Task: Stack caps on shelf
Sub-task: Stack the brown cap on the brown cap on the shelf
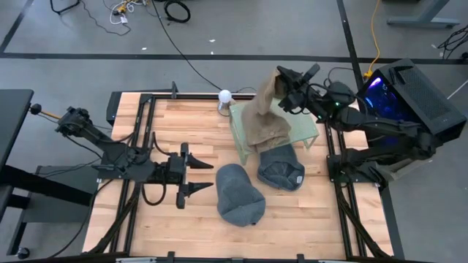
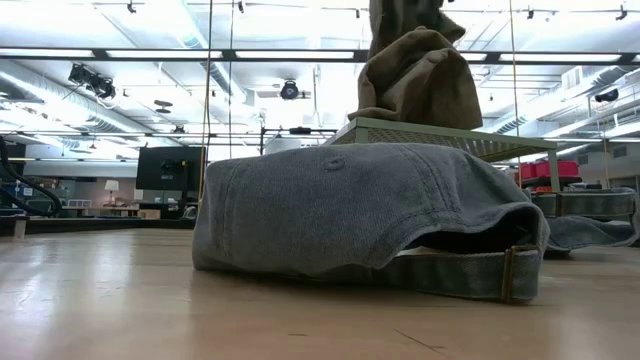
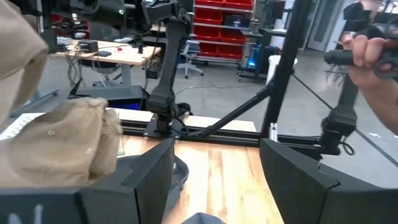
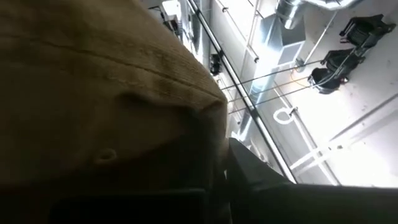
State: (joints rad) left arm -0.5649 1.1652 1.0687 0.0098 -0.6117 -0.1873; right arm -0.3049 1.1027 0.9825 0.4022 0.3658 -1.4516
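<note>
The wooden table (image 1: 190,226) carries the pale green shelf (image 1: 311,130) at its far right, standing on thin legs. A pile of tan caps (image 1: 265,126) lies on the shelf, and the top tan cap (image 1: 265,89) is lifted upright above the pile. The right end effector (image 1: 281,86) is clenched on that top cap's upper edge, over the far side of the shelf; its wrist view is half filled with tan fabric (image 4: 93,93). Just near of the shelf, a slate blue-grey cap (image 1: 281,166) lies on the table, touching the shelf's near edge. To its left, a second blue-grey cap (image 1: 238,193) rests dome-up on the boards, its rear strap buckle (image 2: 510,272) facing the low camera. The left end effector (image 1: 206,177) hovers released, fingers spread wide, just left of that cap.
</note>
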